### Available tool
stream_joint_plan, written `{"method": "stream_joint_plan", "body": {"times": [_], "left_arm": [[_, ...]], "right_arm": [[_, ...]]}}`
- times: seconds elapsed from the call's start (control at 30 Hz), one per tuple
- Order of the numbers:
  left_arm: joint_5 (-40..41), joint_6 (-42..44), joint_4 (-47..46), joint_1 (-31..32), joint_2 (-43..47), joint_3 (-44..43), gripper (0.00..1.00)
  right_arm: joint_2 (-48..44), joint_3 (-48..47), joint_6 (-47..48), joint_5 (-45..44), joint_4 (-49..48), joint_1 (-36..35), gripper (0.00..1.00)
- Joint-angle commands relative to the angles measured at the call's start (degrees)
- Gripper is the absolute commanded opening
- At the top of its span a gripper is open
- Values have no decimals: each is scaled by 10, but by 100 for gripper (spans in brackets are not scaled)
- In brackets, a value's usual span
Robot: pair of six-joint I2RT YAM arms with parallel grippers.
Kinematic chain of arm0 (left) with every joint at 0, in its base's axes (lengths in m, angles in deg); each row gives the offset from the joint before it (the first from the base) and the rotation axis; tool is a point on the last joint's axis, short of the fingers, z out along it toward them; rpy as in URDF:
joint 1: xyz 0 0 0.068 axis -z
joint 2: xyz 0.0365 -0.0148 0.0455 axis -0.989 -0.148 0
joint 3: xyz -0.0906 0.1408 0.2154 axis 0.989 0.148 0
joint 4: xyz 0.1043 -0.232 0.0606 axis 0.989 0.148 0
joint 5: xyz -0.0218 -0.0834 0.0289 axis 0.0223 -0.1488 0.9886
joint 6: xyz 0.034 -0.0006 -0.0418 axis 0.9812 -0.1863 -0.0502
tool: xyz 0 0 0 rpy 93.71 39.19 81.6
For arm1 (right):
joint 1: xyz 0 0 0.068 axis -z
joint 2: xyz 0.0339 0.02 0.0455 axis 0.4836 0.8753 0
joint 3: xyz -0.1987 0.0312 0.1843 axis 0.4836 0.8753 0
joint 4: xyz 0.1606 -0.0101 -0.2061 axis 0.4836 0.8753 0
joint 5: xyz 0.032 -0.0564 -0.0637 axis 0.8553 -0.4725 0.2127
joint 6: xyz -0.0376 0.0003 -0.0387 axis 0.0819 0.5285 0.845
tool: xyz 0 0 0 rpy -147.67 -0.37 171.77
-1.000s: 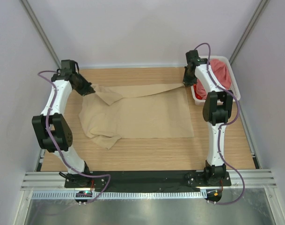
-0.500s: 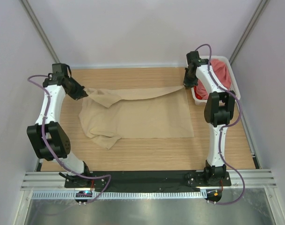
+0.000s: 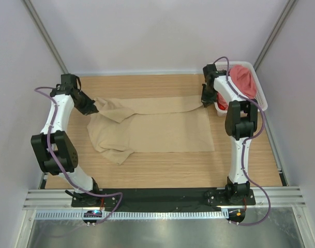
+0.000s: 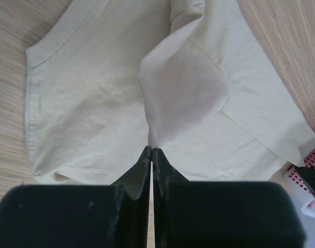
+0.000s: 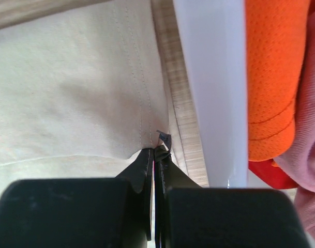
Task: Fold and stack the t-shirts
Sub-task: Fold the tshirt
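Wooden bench point(image 3: 162, 170), white walls all round, both arms reaching to the far side.

- beige t-shirt point(image 3: 157, 129) lies spread mid-bench. Its far edge is drawn into a line between the two pincers.
- left pincer point(image 4: 151, 152): clenched on a pinch of beige cloth at the far-left end, by the sleeve. The sleeve is flopped over the body there, and the near-left corner is bunched.
- right pincer point(image 5: 154, 152): clenched on the far-right corner at the seam, just beside the white basket point(image 5: 209, 82).
- pink t-shirt point(image 3: 245, 77) and orange t-shirt point(image 5: 273, 62) are both in the basket, unfolded.

My read: early stage, first shirt already getting its first fold, far edge laid over toward the near side, nothing stacked yet.

To do it well:
- move both pincers together at the same height, so the edge stays straight
- use light tension only, since too much drags the whole shirt along the bench
- flatten the left sleeve and the bunched corner before creasing, or the fold locks the wrinkle in
- the right side is tight against the basket wall, so pull away from it, not along it
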Motion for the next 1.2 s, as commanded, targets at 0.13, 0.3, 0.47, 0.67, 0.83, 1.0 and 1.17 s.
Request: {"method": "stream_joint_plan", "body": {"times": [0.13, 0.3, 0.47, 0.67, 0.83, 1.0, 1.17], "left_arm": [[9, -2, 15, -3, 26, 44, 14], [9, 4, 33, -10, 42, 55, 38], [-4, 20, -18, -46, 70, 68, 58], [-112, 60, -96, -59, -75, -22, 44], [-132, 52, -115, -59, -180, -139, 43], [-132, 32, -121, -59, -265, -203, 35], [-171, 0, -203, -59, -294, -196, 28]], "right_arm": [[-52, 22, -3, -47, 32, 1, 12], [-69, 26, 18, -33, 34, -23, 37], [-92, 8, 11, 5, 35, -85, 52], [-95, 7, -3, 57, 7, -156, 53], [-72, -5, -14, 101, -9, -159, 53], [-38, -46, -18, 106, -18, -155, 52], [-2, -72, -44, 131, -36, -132, 40]]}}
